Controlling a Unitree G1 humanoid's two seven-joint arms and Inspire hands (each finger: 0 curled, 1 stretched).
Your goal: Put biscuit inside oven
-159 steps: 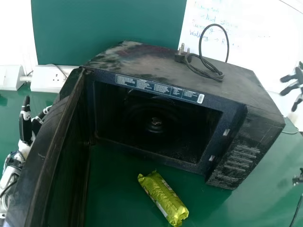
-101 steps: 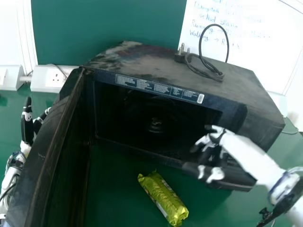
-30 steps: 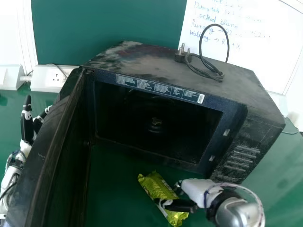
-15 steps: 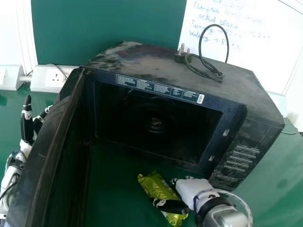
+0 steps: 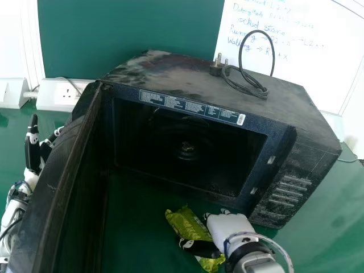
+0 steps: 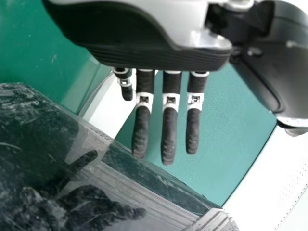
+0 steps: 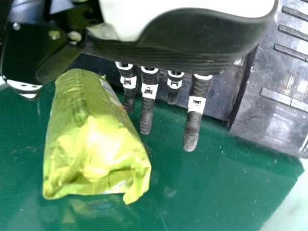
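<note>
Green tabletop (image 5: 318, 244) spreads before a green panel (image 5: 131, 25) and whiteboard (image 5: 318, 74), left fingers (image 5: 32, 149) and right fingers (image 5: 200, 248) both released.

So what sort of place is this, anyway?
Probably a robotics lab or workshop: there's a dusty microwave with its plug lying on top, a whiteboard of handwritten notes behind, and a robot hand in front.

1. left hand (image 5: 31, 153) at nine o'clock in the head view, fingers straight toward twelve; left arm (image 5: 12, 219) at eight.
2. right hand (image 5: 223, 228) at five o'clock, thumb (image 5: 200, 248) toward nine, fingers (image 7: 192, 130) extended apart from it.
</note>
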